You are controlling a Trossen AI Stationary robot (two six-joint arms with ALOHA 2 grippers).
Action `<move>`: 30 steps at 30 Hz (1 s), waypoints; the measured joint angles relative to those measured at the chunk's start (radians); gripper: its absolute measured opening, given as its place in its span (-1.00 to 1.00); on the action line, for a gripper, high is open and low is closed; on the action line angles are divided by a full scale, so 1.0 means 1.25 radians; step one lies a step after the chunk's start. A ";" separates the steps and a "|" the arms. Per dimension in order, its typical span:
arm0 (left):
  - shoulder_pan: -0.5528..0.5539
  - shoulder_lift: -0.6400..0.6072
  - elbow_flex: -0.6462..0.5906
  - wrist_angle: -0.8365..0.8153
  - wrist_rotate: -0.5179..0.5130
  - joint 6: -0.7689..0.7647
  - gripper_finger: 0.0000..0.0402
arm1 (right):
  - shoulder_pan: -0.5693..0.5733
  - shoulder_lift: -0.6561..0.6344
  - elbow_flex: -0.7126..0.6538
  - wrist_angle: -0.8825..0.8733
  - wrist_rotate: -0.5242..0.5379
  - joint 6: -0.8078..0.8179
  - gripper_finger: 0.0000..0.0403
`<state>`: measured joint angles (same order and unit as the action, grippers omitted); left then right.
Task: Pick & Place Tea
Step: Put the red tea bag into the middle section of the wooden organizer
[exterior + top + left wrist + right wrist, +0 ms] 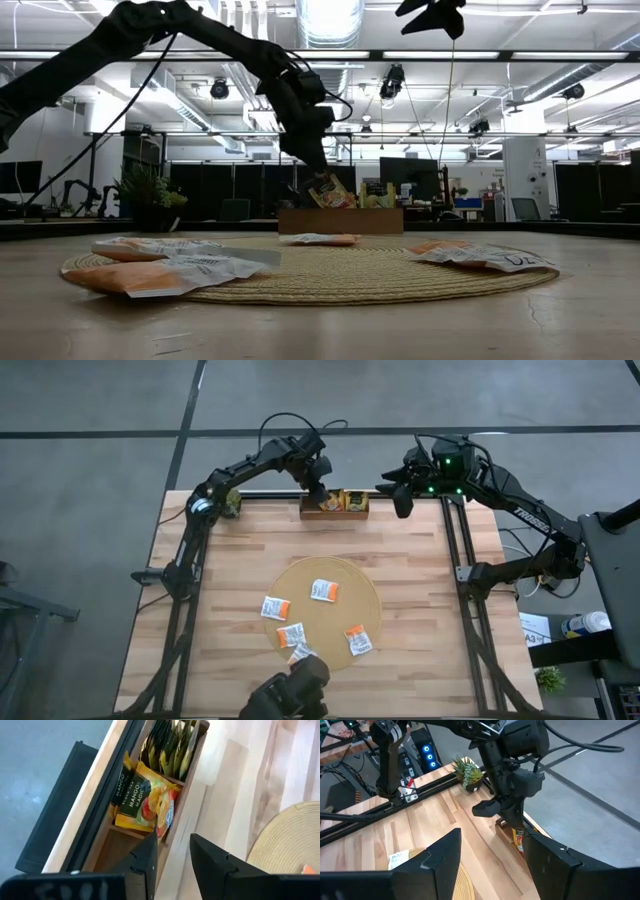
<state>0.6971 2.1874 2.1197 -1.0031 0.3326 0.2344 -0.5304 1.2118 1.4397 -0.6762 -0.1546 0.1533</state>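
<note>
left gripper (322, 488) lowered, fingers parted, right gripper (402, 500) raised, open

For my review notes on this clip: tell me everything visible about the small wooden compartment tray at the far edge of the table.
The wooden compartment tray is a small brown box, open on top, with thin walls and a divider that splits it into compartments. It sits flat on the light wooden table, at the far edge, beyond the round woven mat. One compartment holds upright dark green and yellow sachets; the next holds yellow and dark mango tea sachets, leaning. The left pincer hovers just above it, open and empty.
</note>
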 joint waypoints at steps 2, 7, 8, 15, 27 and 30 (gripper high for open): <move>0.000 0.000 -0.006 0.009 0.001 0.002 -0.46 | 0.000 0.000 -0.004 0.000 0.000 -0.003 0.02; 0.001 0.000 -0.051 0.056 0.012 0.018 -0.46 | 0.000 0.000 -0.021 0.000 0.000 0.000 0.02; 0.001 0.000 -0.064 0.076 0.013 0.027 -0.46 | 0.000 0.000 -0.024 0.000 0.000 0.001 0.02; -0.001 0.001 -0.111 0.141 0.014 0.030 -0.46 | 0.000 0.000 -0.037 -0.001 -0.001 0.022 0.02; -0.001 0.001 -0.117 0.146 0.014 0.062 -0.96 | 0.000 0.000 -0.038 0.001 -0.001 0.022 0.02; -0.001 0.001 -0.117 0.145 0.015 0.062 -0.99 | 0.000 0.000 -0.038 0.001 -0.001 0.022 0.02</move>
<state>0.6956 2.1891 1.9736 -0.8219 0.3508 0.3122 -0.5304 1.2118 1.3926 -0.6750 -0.1555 0.1806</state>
